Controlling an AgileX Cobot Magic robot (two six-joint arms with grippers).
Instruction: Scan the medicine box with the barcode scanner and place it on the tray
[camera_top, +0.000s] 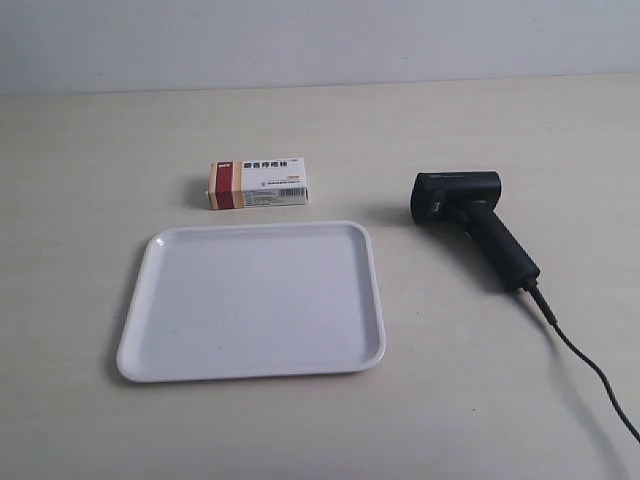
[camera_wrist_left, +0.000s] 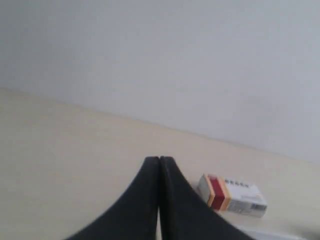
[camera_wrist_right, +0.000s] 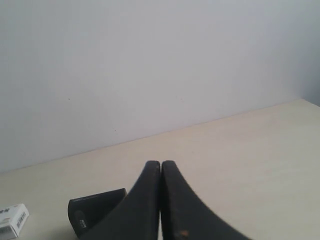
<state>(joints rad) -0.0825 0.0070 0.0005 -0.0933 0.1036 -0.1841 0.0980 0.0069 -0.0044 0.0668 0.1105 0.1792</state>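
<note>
Three objects rest on the tabletop (camera_top: 80, 150): the box (camera_top: 257, 183), the scanner (camera_top: 473, 219) and the tray (camera_top: 250, 300). Exterior view: the box lies flat just beyond the tray's far rim, apart from it, its red-and-orange band toward the view's left. The scanner lies on its side, well apart from the tray at the view's right, head toward the box, handle slanting away, cable (camera_top: 590, 370) trailing off the frame's corner. The tray holds nothing. No arm appears in this view.

Left wrist view: the left pincer (camera_wrist_left: 159, 159) has its two dark fingers pressed together, gripping nothing; the box (camera_wrist_left: 232, 195) lies ahead of it and to one side, untouched. Right wrist view: the right pincer (camera_wrist_right: 161, 162) is likewise closed and empty; the scanner head (camera_wrist_right: 95, 210) sits beyond it, partly hidden by a finger, and a corner of the box (camera_wrist_right: 12, 220) shows at the frame's edge.

Stage, as judged: the task is at its start, nothing lifted, nothing scanned. The next move likely calls for each pincer to open and descend, the left onto the box, the right onto the scanner's handle. The barcode face must then be turned toward the scanner head before the box goes to the tray.
</note>
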